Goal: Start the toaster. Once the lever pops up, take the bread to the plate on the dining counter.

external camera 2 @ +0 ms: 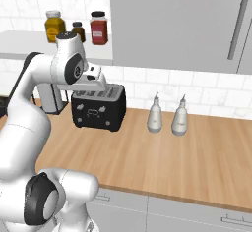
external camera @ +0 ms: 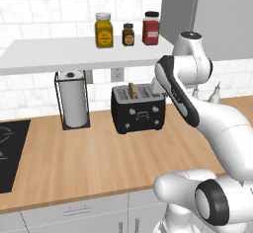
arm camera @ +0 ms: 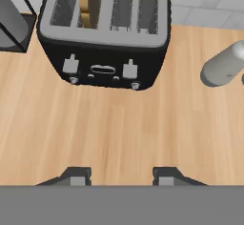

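hand view shows gripper [arm camera: 118,176] jaws apart, empty above counter; left base view shows bread [external camera: 132,90] upright in toaster [external camera: 138,109].

Both base views flank the arm, sharing the toaster [external camera: 138,109]; the hand view looks down nearby.
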